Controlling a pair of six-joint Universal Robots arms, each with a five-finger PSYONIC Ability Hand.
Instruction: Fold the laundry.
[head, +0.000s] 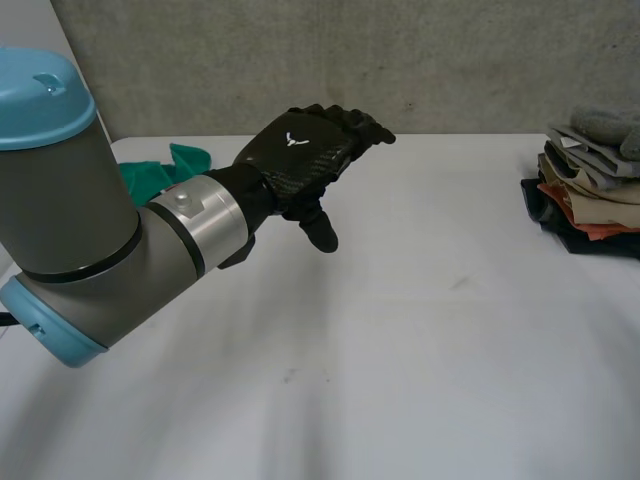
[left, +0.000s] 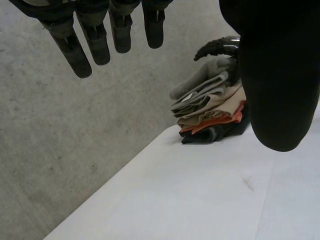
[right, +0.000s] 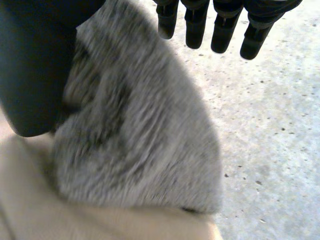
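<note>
My left hand (head: 300, 155) hovers open above the white table (head: 420, 340), fingers (left: 85, 45) straight and thumb apart, holding nothing. A stack of folded laundry (head: 580, 190) sits at the table's right edge; the left wrist view shows this stack (left: 210, 112) beyond my left fingertips. A fuzzy grey cloth (right: 140, 135) tops it, lying over a beige piece (right: 75, 220). My right hand (right: 30, 65) is just above the grey cloth, open, its fingers (right: 220, 30) straight and off the fabric. In the left wrist view the right hand (left: 220, 47) rests at the stack's top.
A crumpled teal cloth (head: 150, 175) lies at the table's far left, behind my left forearm. A grey concrete wall (head: 350, 60) runs close along the table's back edge. The bare tabletop spans the middle and front.
</note>
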